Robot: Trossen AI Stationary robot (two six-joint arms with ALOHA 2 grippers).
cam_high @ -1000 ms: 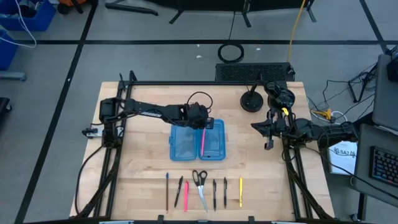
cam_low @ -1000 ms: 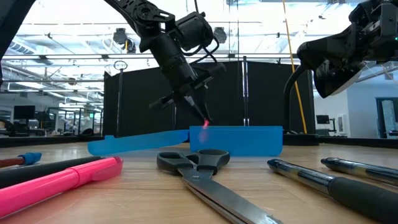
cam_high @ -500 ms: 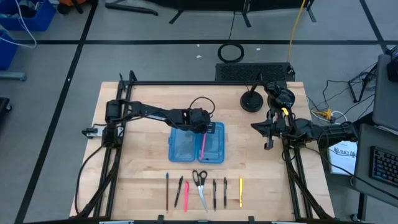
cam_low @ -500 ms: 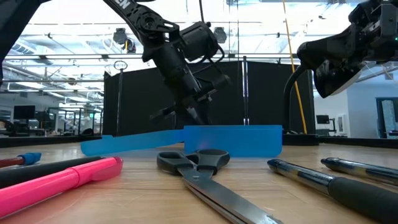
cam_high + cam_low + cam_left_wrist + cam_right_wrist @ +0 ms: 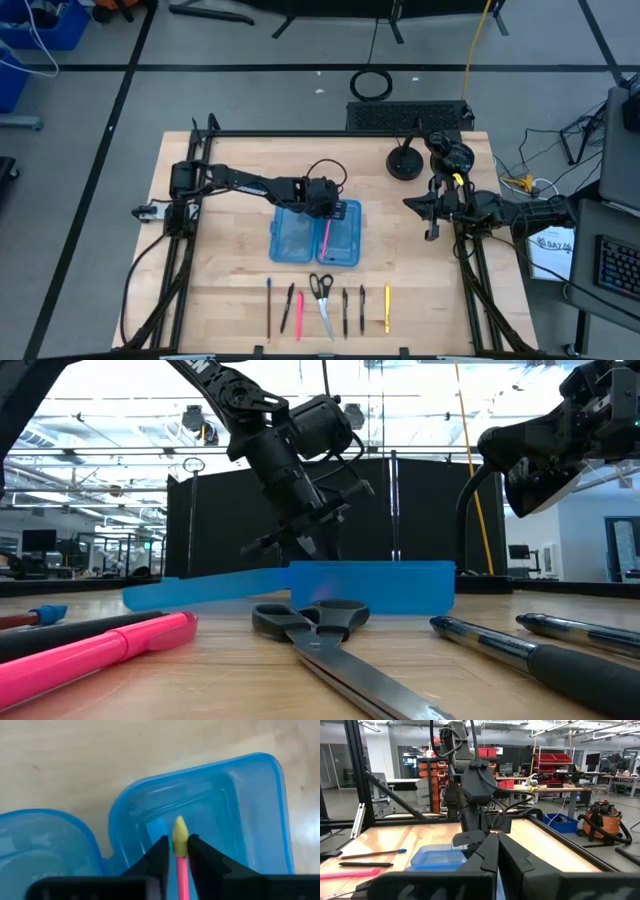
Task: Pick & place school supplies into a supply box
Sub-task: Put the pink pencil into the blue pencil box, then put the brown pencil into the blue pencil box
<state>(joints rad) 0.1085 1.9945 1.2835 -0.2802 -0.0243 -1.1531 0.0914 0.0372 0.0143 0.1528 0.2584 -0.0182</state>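
The pink pen (image 5: 181,870) is framed, apparently loosely, by the left gripper (image 5: 176,851) inside the blue pencil case (image 5: 316,237); the right gripper (image 5: 431,232) is clenched empty.

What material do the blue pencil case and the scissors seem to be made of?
The blue pencil case looks like translucent glossy plastic: the wooden table shows faintly through its walls in the left wrist view. The scissors seem to have matte black plastic handles and bare metal blades with a dull silver shine, though the exact metal cannot be told.
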